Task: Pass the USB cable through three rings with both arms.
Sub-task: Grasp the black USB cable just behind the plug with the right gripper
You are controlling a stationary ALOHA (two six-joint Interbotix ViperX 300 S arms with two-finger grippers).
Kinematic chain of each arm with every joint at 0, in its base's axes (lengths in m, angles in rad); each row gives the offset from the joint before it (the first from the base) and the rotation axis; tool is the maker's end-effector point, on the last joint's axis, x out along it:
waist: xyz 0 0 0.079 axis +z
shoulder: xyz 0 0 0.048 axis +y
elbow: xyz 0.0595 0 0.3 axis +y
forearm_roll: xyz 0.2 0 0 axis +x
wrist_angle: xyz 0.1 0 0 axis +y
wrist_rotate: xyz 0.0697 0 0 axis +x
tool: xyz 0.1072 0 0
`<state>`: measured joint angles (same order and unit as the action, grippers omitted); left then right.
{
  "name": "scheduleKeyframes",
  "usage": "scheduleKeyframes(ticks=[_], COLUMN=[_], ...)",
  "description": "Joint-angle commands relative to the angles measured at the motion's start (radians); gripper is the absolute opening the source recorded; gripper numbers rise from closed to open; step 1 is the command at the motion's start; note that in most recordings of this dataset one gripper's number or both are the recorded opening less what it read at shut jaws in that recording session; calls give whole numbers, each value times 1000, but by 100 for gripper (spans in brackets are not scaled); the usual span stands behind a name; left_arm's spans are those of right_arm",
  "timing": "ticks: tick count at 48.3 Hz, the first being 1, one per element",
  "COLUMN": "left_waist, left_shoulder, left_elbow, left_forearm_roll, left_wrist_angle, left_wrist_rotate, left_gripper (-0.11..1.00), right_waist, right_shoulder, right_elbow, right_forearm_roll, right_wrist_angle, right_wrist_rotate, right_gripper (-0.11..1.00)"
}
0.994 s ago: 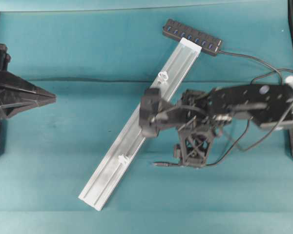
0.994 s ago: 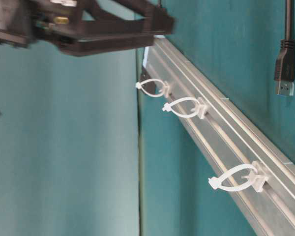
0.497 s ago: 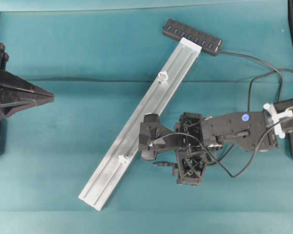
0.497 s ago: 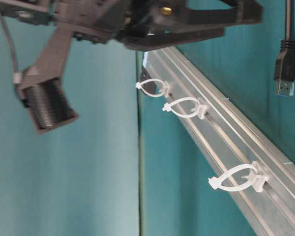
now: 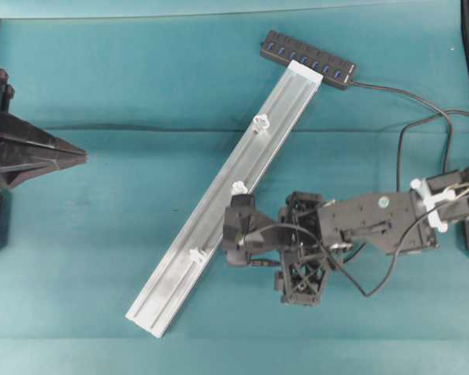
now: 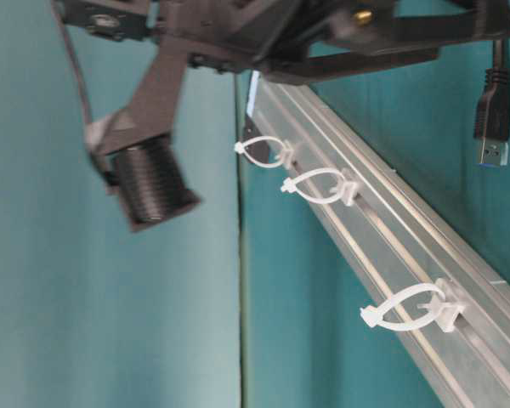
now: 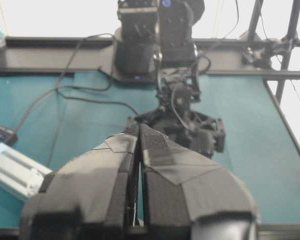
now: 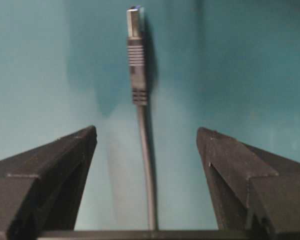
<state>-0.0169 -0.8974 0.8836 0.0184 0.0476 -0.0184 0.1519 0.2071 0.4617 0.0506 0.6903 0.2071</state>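
The USB cable (image 8: 146, 165) was thin and dark grey, with a ribbed plug and metal tip, lying flat on the teal cloth (image 5: 141, 78) right between the right gripper (image 8: 146, 145)'s wide-spread fingers, untouched. The left gripper (image 7: 139, 132) was pinched closed, holding nothing.

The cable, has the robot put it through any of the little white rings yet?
Not yet. All three rings on the rail look empty, and the cable lies loose on the cloth. In hand: the right hand is open, with a finger on each side of the cable, not gripping it. The left hand waits shut at the side. Left: grab the cable and thread all three rings.
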Motion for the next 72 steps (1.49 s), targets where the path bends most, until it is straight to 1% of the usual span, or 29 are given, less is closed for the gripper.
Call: scheduleKeyframes(ticks=[1, 14, 31, 34, 38, 46, 53, 56, 58, 72], left_waist=[2, 2, 2, 2, 0, 2, 2, 2, 2, 2], left_shoulder=[5, 5, 5, 3, 5, 2, -5, -8, -8, -8], left_elbow=[-23, -21, -15, -12, -11, -11, -11, -11, -11, -9], left_forearm_roll=[3, 3, 3, 3, 3, 3, 3, 3, 3, 3], left_wrist_angle=[-3, -5, -3, -3, -5, -3, -9, -9, -9, -8], left_wrist_rotate=[0, 0, 0, 0, -2, -2, -2, 0, 0, 0], left_gripper=[-1, -1, -1, -1, -1, -1, -1, -1, -1, -1], right_waist=[3, 3, 5, 5, 5, 5, 5, 6, 8, 12], right_shoulder=[20, 41, 63, 64, 66, 69, 69, 69, 69, 71], right_elbow=[-6, -3, -8, -9, -14, -18, -18, -18, -18, -18], right_forearm_roll=[-3, -5, -5, -5, -5, -5, -5, -5, -5, -5], right_wrist_angle=[-11, -3, -2, -2, 2, 9, 11, 12, 17, 51], right_wrist_rotate=[9, 8, 2, 2, 2, 2, -2, -2, -2, -3], right_gripper=[81, 78, 78, 76, 70, 43, 28, 15, 8, 7])
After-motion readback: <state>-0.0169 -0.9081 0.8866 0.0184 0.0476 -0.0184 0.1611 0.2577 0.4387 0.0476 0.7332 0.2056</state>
